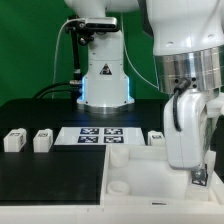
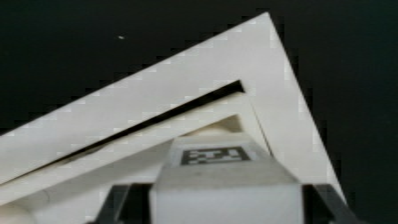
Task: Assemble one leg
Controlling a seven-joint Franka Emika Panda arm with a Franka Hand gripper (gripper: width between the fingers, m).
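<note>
Wrist view: the gripper [image 2: 217, 195] occupies the lower centre of the frame, its two dark fingers [image 2: 118, 203] pressed against the sides of a white leg [image 2: 219, 172], which it pinches between them. A square black-and-white fiducial tag [image 2: 212, 155] sits on the leg's upper visible face. Beyond the leg, a corner of the large white tray-like part [image 2: 214, 90] points toward the upper right of the frame, with a dark slot running along it, against the black table [image 2: 89, 50].

Exterior view: the gripper [image 1: 201, 176] appears at the right edge of the frame, below the arm's bulky white wrist [image 1: 187, 125]; the held leg is largely hidden here. The tray-like part [image 1: 150, 175] fills the lower centre and right, a round socket [image 1: 120, 185] visible near its left edge. Behind it, at frame centre, lies the marker board [image 1: 96, 135]. Two loose legs [image 1: 15, 141] [image 1: 42, 140] stand at the left of the frame, and another [image 1: 156, 138] just right of the marker board. The robot base [image 1: 105, 80] rises at upper centre.
</note>
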